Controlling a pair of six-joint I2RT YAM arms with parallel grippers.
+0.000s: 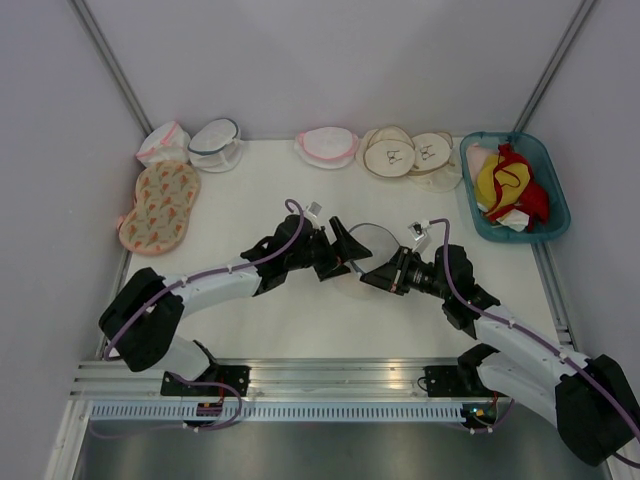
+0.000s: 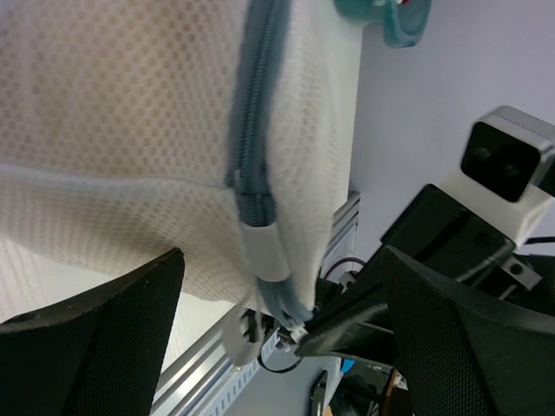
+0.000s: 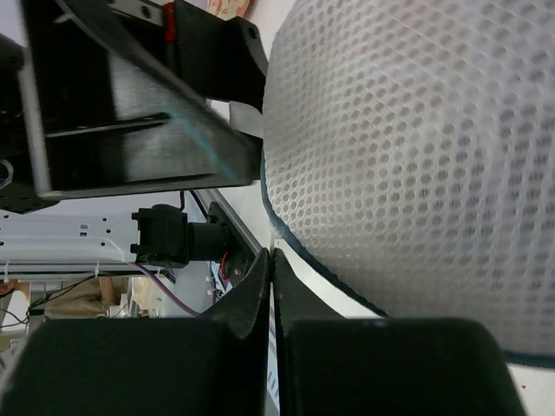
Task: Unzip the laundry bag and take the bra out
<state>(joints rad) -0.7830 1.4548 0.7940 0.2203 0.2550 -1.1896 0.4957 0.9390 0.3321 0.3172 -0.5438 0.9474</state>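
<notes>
Middle of the table [image 1: 260,210], both arms meet at the laundry bag [image 1: 372,238]

Left gripper [image 1: 343,254] is spread wide, one finger on either side of the round mesh bag. Right gripper [image 3: 270,260] is pinched fully closed, with its tips right up against the dark trim at the bag's edge (can't tell if it's actually gripping anything). The zipper [image 2: 251,113] looks done up, and a peachy tint, the bra [image 2: 104,78], shows through the mesh.

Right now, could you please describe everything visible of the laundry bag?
The laundry bag is a round drum of white translucent honeycomb mesh with blue-grey trim, its zipper closed, a peach tint showing inside. It is at the table centre: the open left fingers straddle it, the shut right fingers meet at the bag's trimmed edge.
</notes>
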